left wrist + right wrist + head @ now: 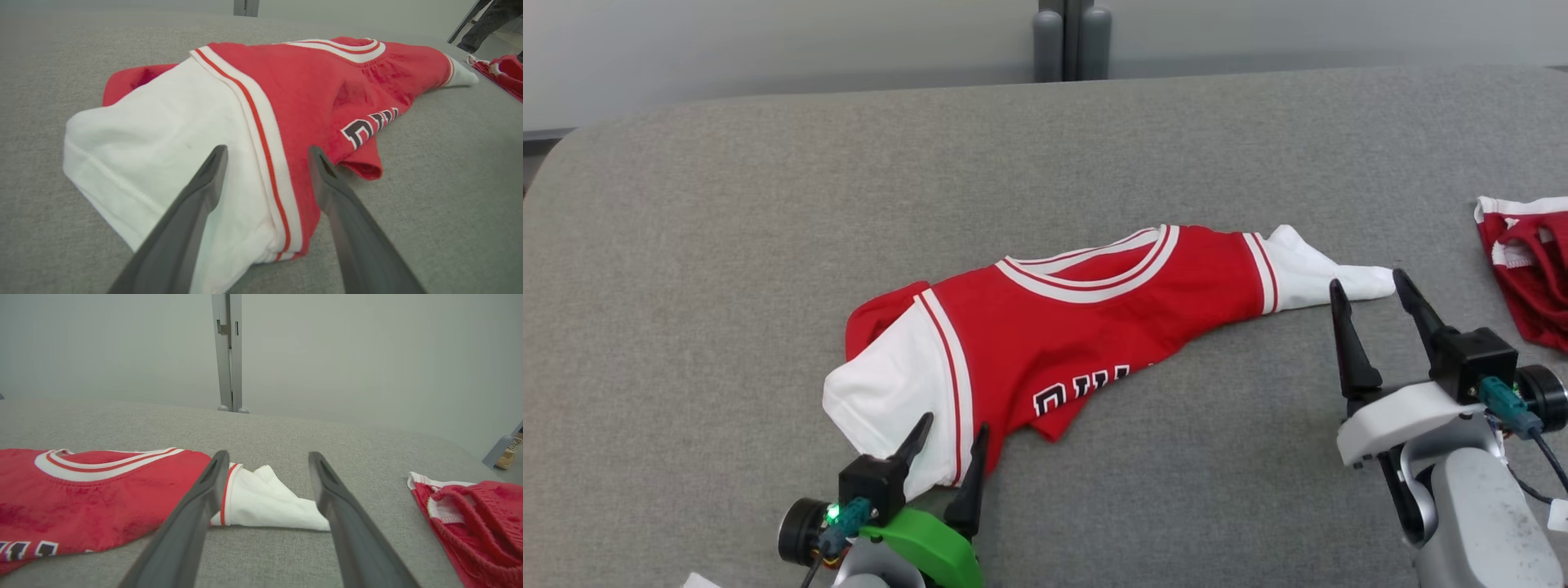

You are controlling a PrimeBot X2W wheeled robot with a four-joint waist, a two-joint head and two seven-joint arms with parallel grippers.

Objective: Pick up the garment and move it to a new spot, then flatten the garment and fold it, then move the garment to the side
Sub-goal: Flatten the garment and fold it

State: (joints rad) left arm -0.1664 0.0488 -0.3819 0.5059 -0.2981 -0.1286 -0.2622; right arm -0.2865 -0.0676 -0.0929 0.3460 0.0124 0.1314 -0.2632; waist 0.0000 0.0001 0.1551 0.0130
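The garment (pixel 1086 322) is a red jersey with white sleeves, white-and-red trim and dark lettering, lying crumpled across the grey table. My left gripper (pixel 954 433) is open at its near left end, fingers over the white left sleeve (pixel 163 134). In the left wrist view the left gripper (pixel 267 153) straddles that sleeve's striped seam without closing on it. My right gripper (pixel 1368 286) stands open just in front of the white right sleeve tip (pixel 1327 278). From the right wrist, the right gripper (pixel 267 457) frames that sleeve (pixel 265 502), nothing held.
A second red garment with white trim (pixel 1531 261) lies bunched at the table's right edge, close to my right arm; it also appears as a red heap (pixel 474 522). A grey post (pixel 1072 37) stands behind the table's (pixel 768 204) far edge. A person's shoe (pixel 510 451) is on the floor far right.
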